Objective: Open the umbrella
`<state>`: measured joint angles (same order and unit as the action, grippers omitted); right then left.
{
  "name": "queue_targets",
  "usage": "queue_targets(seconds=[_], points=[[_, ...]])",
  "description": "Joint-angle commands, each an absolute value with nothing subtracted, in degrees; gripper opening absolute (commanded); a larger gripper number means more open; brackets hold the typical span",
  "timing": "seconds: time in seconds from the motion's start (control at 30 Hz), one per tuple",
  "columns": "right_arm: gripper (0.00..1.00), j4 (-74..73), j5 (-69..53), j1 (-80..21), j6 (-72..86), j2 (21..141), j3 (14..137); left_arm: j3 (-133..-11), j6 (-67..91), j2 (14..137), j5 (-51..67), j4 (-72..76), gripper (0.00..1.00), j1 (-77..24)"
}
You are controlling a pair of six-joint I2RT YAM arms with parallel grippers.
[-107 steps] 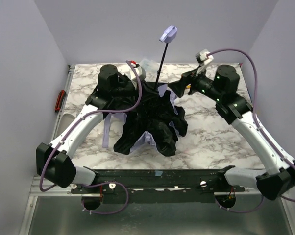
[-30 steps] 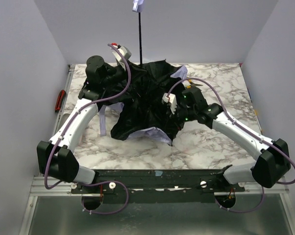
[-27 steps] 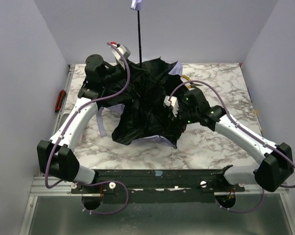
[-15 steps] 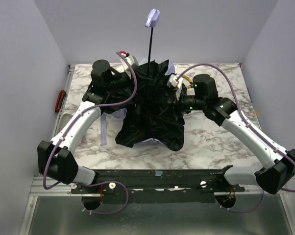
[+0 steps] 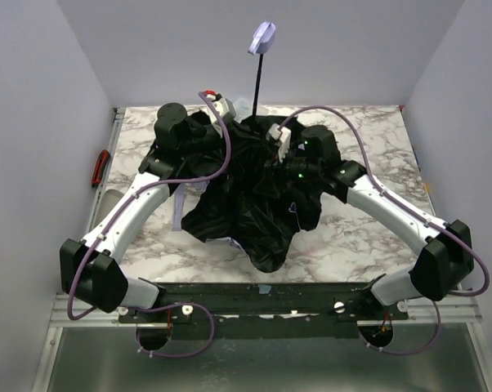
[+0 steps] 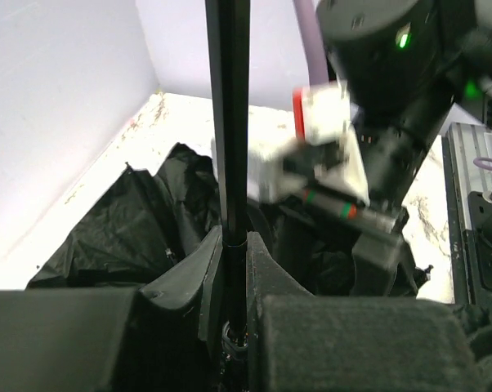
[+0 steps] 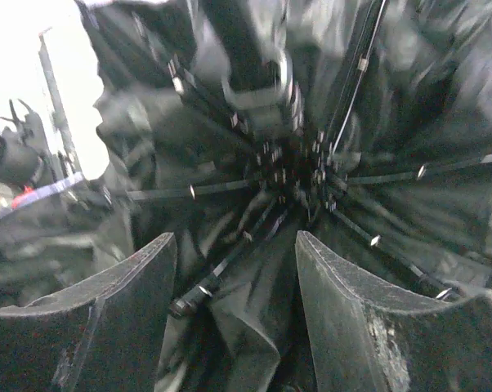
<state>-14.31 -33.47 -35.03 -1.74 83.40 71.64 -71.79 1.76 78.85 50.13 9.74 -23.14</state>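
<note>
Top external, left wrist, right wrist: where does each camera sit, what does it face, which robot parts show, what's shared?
Top external: above, behind the bases, looking down on the umbrella; both arms show.
Left wrist: on that arm, facing the left tool shut on the shaft.
Right wrist: on that arm, facing ribs past the open right tool.
Shared: shaft, first two.

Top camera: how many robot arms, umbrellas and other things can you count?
2 robot arms: left arm, right arm
1 umbrella
1 red object at the table's left edge
Total: 4
</note>
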Motion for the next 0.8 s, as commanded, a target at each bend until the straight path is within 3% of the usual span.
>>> queue_targets(seconds=[0.0, 0.23, 0.6, 0.77], points=[[0.64, -17.0, -30.5, -35.0, -9.0, 80.6, 65.3, -74.1, 1.8, 75.8, 50.8, 13.3, 0.00, -22.9], [0.63, -19.5, -32.4, -35.0, -11.8, 74.0, 58.0, -75.6, 1.5, 76.0, 53.1, 11.6, 0.00, -21.4], [0.84, -5.6, -31.6, -35.1, 4.9, 74.6, 76.5, -76.0, -5.2, 78.2, 59.8, 4.0, 0.00, -22.4], [0.80, 4.7, -31.1, -35.1, 9.9, 77.1, 81.4, -76.4, -5.3, 78.3, 61.9, 2.8, 0.00, -23.9]])
